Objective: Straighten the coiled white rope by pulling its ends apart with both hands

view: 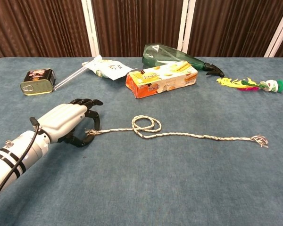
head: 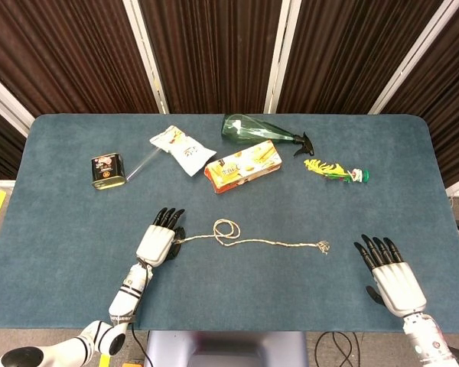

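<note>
Rough twisted-fibre rope point(view: 179, 134) on matt blue cloth table point(view: 155, 188); glossy metal tin point(view: 37, 81).
</note>
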Available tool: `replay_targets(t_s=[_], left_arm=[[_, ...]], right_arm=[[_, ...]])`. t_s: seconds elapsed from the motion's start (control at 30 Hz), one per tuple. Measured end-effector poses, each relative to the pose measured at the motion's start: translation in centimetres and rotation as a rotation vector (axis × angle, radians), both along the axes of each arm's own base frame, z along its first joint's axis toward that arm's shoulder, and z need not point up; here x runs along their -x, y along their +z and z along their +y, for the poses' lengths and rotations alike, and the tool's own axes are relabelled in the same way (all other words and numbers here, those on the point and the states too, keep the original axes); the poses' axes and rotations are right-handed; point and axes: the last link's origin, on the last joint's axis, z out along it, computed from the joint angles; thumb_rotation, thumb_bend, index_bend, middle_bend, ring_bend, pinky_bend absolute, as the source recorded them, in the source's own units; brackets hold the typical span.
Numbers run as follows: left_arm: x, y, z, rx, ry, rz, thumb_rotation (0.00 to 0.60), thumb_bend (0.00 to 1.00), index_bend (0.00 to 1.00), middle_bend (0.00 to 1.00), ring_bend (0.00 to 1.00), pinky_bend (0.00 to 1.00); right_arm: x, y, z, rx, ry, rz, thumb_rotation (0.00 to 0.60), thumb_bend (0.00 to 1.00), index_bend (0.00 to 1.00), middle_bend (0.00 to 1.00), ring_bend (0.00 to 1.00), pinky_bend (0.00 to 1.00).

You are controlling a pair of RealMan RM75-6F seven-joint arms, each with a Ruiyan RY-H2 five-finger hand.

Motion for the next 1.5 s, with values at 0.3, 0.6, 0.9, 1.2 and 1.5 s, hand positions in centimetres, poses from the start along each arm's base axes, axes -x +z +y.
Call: replay_targets(t_s=[0.3, 0.6, 0.9, 1.2, 1.5], left_arm=[[0.0, 0.1, 0.2, -0.015, -0.014, 0.007, 0.6, 0.43, 0.58, 0.09, 0.0, 0.07], [0.7, 1.9, 0.0, -0.056, -0.045, 0.009, 0.6, 0.43, 0.59, 0.1, 0.0, 0.07], [1.9, 4.3, -0.5, -0.09, -0.048, -0.002, 0.6, 0.43, 0.59, 0.1, 0.0, 0.07], [2.7, 5.2, -0.3, -0.094, -0.022, -0.001, 0.6, 0.43, 0.59, 0.1, 0.0, 0.07], [3.1, 5.5, -0.1, -0.098, -0.014, 0.003, 0.6, 0.43, 0.6, 0.1, 0.0, 0.07]], right_arm=[[-0.1, -0.4, -0.2, -0.014, 0.006, 0.008, 0.6, 0.33, 0.0, 0.0, 0.0, 0.0], [-1.7, -1.8, -2.9, -0.047, 0.066, -0.022, 0.6, 0.34, 0.13, 0.0, 0.0, 0.0], [-3.6, -5.2, -7.1, -0.116, 0.086, -0.005, 0.6, 0.36, 0.45, 0.0, 0.0, 0.0], [-4.8, -9.4, -10.9, -0.11, 0.062, 0.076, 0.6, 0.4, 0.51, 0.0, 0.0, 0.0], [-3.8, -10.5, -12.3, -0.105, 0.016, 0.105, 0.6, 0.47, 0.58, 0.0, 0.0, 0.0]])
